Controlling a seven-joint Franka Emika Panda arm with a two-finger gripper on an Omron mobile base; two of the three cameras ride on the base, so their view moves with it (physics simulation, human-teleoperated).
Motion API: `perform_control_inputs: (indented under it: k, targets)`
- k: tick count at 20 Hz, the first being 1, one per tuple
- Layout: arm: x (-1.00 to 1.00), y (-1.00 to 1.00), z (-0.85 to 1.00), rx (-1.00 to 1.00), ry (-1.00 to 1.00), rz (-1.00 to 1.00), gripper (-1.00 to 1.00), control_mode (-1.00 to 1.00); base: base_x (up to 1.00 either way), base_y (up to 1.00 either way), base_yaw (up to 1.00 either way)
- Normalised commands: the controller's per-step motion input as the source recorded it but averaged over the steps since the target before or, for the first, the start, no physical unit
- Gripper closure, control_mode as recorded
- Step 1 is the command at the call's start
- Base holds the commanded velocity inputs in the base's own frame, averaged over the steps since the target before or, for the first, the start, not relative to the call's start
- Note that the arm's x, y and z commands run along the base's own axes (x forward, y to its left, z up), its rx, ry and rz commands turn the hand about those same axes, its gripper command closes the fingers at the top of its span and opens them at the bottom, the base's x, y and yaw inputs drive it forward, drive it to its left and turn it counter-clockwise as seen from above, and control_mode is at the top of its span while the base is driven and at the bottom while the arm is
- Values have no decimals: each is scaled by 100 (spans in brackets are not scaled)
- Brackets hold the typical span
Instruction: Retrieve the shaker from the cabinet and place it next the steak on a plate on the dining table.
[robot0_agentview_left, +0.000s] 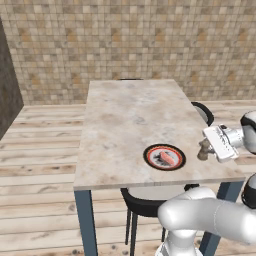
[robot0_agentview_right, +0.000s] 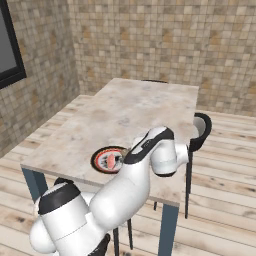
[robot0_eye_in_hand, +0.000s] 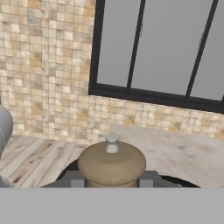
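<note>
While the hand (robot0_agentview_left: 206, 148) hovers at the desk's near right edge, its two fingers (robot0_eye_in_hand: 75, 180) sit pinched on either side of the shaker (robot0_agentview_left: 204, 149), the small wooden mill caught between them with its knob top up. Just left of the shaker lies the plate (robot0_agentview_left: 164, 157), black-rimmed with an orange-red ring, and the pink steak (robot0_agentview_left: 167, 158) rests on its middle. Shaker and plate stand close, apart. A dark chair (robot0_agentview_left: 204, 113) sits beyond the shaker, beside the desk (robot0_agentview_left: 125, 120).
</note>
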Motion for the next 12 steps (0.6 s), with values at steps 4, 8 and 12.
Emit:
perform_control_inputs:
  k: [4, 8, 12]
  targets:
    - [22, -15, -26, 0, -3, 3, 100, -100, 0, 0, 0]
    - [21, -27, -7, 0, 0, 3, 100, -100, 0, 0, 0]
    - [24, -16, -11, 1, 0, 3, 100, -100, 0, 0, 0]
